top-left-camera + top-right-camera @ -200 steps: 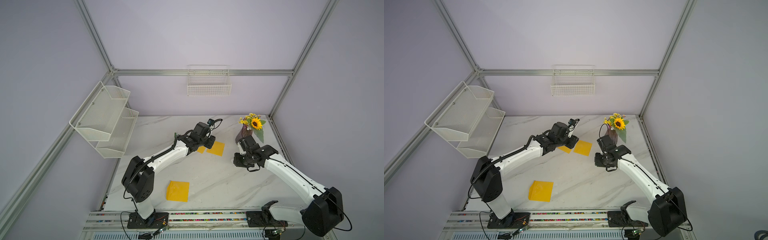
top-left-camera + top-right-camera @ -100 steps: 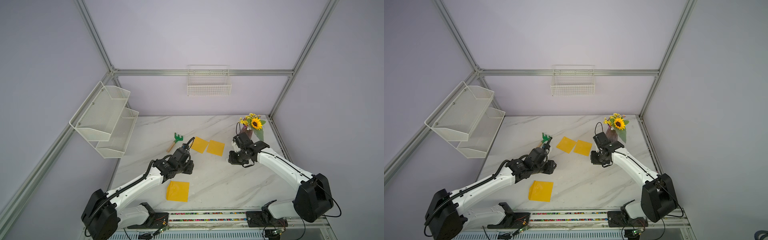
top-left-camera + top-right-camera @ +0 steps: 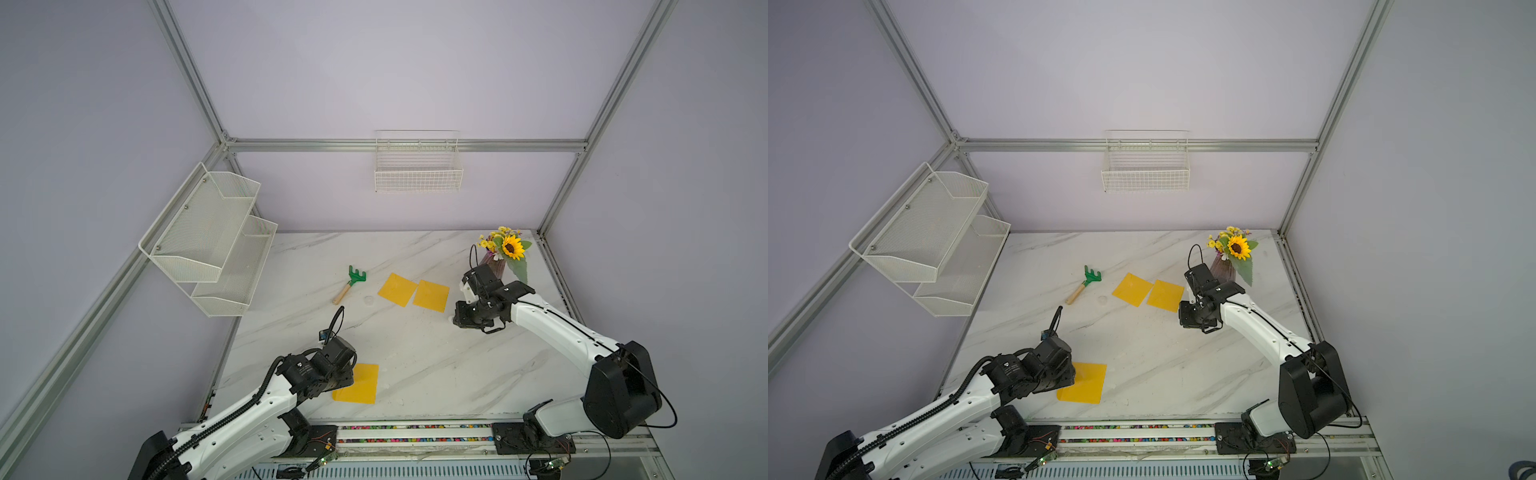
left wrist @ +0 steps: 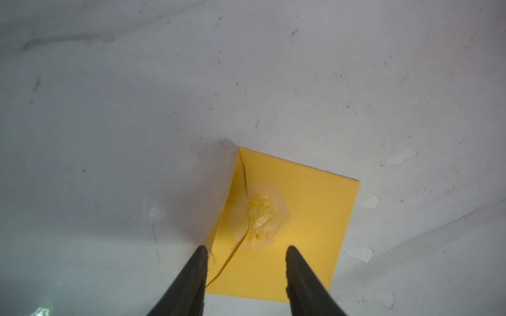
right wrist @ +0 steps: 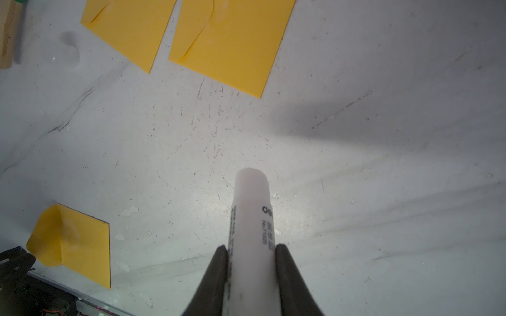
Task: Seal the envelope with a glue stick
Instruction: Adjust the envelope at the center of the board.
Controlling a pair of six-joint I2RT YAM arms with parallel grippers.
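Observation:
A yellow envelope (image 3: 361, 384) (image 4: 301, 219) lies near the table's front edge. Its flap stands slightly raised along one side, with a pale glue smear (image 4: 264, 216) beside the flap's edge. My left gripper (image 4: 246, 249) hangs open just above the envelope's near part, one fingertip by the flap edge, nothing between the fingers. In both top views the left wrist (image 3: 332, 365) (image 3: 1046, 361) covers the envelope's left edge. My right gripper (image 5: 252, 247) (image 3: 459, 322) is shut on the white glue stick (image 5: 252, 219), above bare table further back right.
Two more yellow envelopes (image 3: 397, 289) (image 3: 431, 295) lie side by side mid-table. A green-headed toy rake (image 3: 351, 282) lies left of them. A flower vase (image 3: 496, 266) stands behind the right wrist. A wire shelf (image 3: 208, 241) hangs left, a wire basket (image 3: 417, 166) on the back wall.
The left arm has swung from the two back envelopes down to the front envelope, uncovering the rake. The right arm shifted slightly left, still holding the glue stick.

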